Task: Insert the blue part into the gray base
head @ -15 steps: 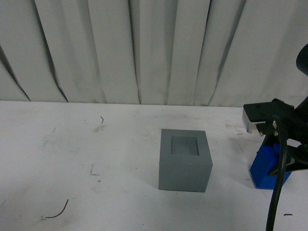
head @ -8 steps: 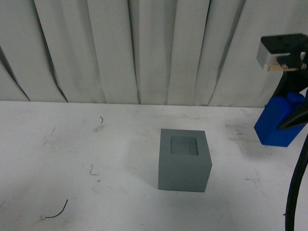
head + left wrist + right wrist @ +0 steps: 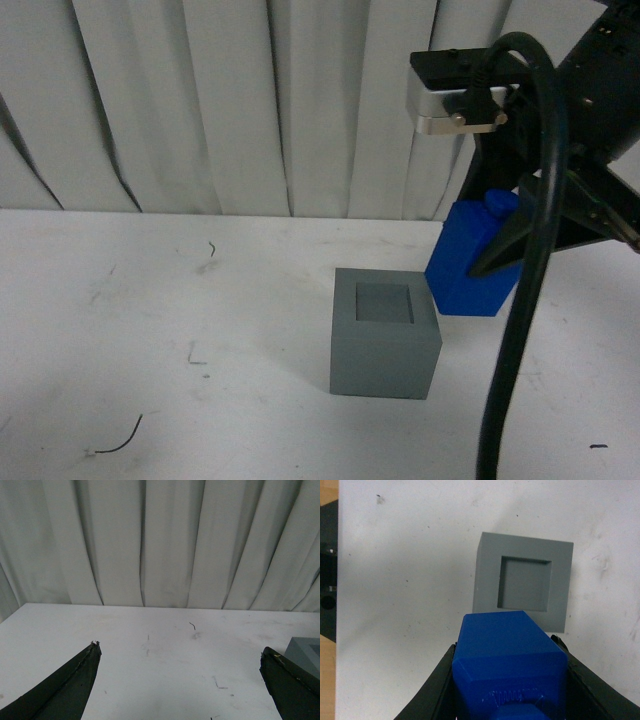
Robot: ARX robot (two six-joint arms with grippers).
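The gray base (image 3: pixel 384 333) stands on the white table with its square recess (image 3: pixel 384 302) facing up and empty. My right gripper (image 3: pixel 495 250) is shut on the blue part (image 3: pixel 468 262), holding it in the air, tilted, just right of and slightly above the base's top. In the right wrist view the blue part (image 3: pixel 510 665) fills the space between the black fingers (image 3: pixel 432 690), with the gray base (image 3: pixel 522 582) beyond it. In the left wrist view my left gripper (image 3: pixel 180 672) is open over bare table, and a corner of the gray base (image 3: pixel 306 652) shows at the edge.
A pleated white curtain (image 3: pixel 250 100) closes off the back of the table (image 3: pixel 150 330). A thick black cable (image 3: pixel 515 330) hangs down from the right arm in front of the table's right side. Small dark scraps (image 3: pixel 118 440) lie near the front left.
The right arm has lifted the blue part off the table at the far right and carried it up and leftward, close beside the gray base. The base has not moved.
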